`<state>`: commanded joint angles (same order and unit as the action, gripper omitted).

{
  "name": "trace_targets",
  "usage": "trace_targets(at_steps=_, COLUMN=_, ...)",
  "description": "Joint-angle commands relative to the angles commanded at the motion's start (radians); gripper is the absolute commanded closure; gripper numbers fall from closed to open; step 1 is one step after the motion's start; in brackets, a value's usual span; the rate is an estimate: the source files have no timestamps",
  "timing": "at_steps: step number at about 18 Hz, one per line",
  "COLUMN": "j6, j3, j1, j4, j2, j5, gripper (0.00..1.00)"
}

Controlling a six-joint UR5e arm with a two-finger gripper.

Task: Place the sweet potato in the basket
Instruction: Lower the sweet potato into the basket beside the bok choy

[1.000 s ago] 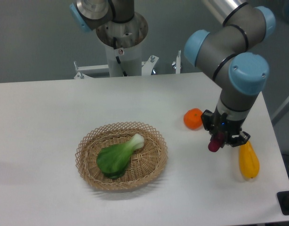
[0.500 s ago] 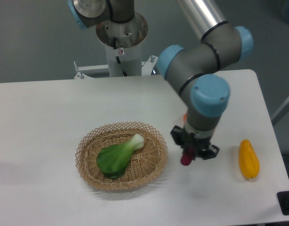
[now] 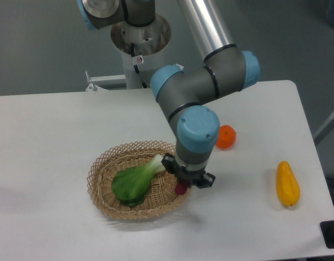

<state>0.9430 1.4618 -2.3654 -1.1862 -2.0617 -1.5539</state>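
basket (image 3: 104, 168): woven wicker, rough | table (image 3: 58, 130): smooth, seemingly matt

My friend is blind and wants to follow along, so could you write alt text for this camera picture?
A robot arm's gripper holds a small purple sweet potato over the right edge of a round wicker basket on a white table. A leafy green vegetable lies in the basket; an orange and a yellow fruit sit to the right.

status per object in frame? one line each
gripper: shut on the sweet potato, over the basket's right edge
sweet potato: held, mostly hidden by the gripper, not released
basket: upright on the table, holds the bok choy
bok choy: lying in the basket
orange: on the table, partly behind the arm
yellow fruit: lying on the table, far right
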Motion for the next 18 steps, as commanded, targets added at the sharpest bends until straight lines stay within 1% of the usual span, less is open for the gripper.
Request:
trace_targets(at_steps=4, j6=0.086, j3=0.071, j1=0.017, j4=0.196, j2=0.0, j5=0.002, gripper=0.9)
trace_targets(at_steps=5, j6=0.101, j3=0.083, j1=0.023, j4=0.23, j2=0.0, j5=0.002, gripper=0.9)
trace_targets(at_steps=6, j6=0.121, j3=0.091, j1=0.025, j4=0.244, j2=0.0, j5=0.002, gripper=0.9)
trace_targets(at_steps=9, j6=0.2, j3=0.114, j1=0.041, j4=0.246, j2=0.008, j5=0.008, gripper=0.9)
trace_targets(at_steps=12, j6=0.247, j3=0.13, j1=0.049, j4=0.247, j2=0.011, j5=0.015, gripper=0.9)
trace_targets(at_steps=13, j6=0.267, j3=0.137, j1=0.054, j4=0.249, j2=0.011, j5=0.027, gripper=0.9)
trace_targets(at_steps=16, j6=0.391, j3=0.156, j1=0.052, j4=0.263, j2=0.015, j5=0.089, gripper=0.91)
trace_targets(at_steps=18, j6=0.472, j3=0.176, j1=0.049, j4=0.263, j2=0.031, j5=0.133, gripper=0.92)
